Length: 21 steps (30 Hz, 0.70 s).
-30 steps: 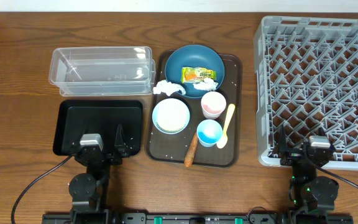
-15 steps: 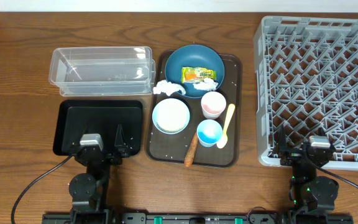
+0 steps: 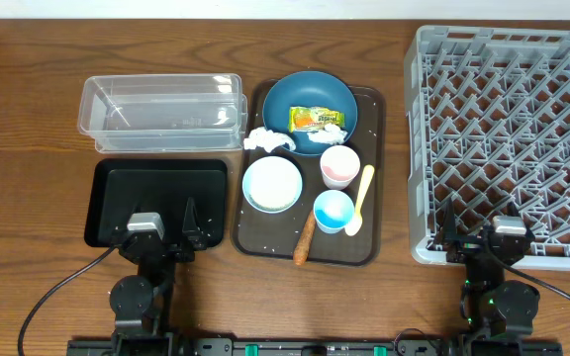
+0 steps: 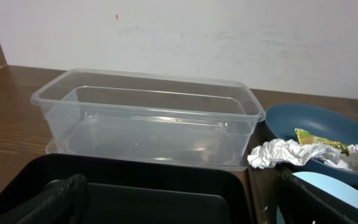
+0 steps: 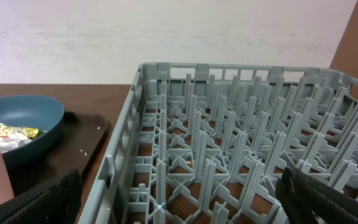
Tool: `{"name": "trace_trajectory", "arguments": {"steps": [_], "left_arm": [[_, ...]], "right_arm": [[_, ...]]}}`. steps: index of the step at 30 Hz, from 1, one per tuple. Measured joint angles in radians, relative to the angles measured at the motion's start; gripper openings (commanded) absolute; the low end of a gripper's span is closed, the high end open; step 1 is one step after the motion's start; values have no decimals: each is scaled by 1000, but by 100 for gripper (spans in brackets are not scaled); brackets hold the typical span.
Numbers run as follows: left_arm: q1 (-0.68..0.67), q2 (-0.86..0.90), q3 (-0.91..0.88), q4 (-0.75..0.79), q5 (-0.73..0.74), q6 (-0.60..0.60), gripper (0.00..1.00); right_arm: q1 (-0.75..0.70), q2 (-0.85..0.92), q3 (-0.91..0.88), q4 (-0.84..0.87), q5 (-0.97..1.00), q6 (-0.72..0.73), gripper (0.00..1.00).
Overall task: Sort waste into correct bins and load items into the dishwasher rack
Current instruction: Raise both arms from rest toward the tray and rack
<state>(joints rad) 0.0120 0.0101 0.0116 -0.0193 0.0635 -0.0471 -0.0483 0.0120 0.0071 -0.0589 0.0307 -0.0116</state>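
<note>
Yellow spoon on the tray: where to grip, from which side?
I'd take the pale yellow spoon at mid-handle, from straight above, jaws across its width. It lies flat on the serving tray, and its bowl end sits close to the blue cup; the handle has more room.

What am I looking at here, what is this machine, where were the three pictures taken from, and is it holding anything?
It is a robot with two arms at a table. One picture looks down from above; the other two come from cameras on the wrists, each seeing its own dark fingers at the bottom corners. By the left gripper lie a clear tub and a black tray, both empty. In the middle a brown tray carries a blue bowl with a wrapper in it and tissue at its rim, a white bowl, a pink cup, a blue cup, a spoon and a brown stick. The right gripper faces a grey rack. Both grippers are open and hold nothing.
</note>
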Motion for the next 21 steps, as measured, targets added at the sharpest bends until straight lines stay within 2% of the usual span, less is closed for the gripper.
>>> {"name": "trace_trajectory", "arguments": {"steps": [5,9,16,21], "left_arm": [[0,24,24,-34,0,-5,96],[0,134,64,-59,1,-8,96],[0,492,301,-96,1,-8,97],[0,773,543,-246,3,-8,96]], "right_arm": [[0,0,0,0,0,0,99],[0,2,5,1,2,0,99],[0,132,113,4,13,0,99],[0,353,258,4,27,0,99]]}}
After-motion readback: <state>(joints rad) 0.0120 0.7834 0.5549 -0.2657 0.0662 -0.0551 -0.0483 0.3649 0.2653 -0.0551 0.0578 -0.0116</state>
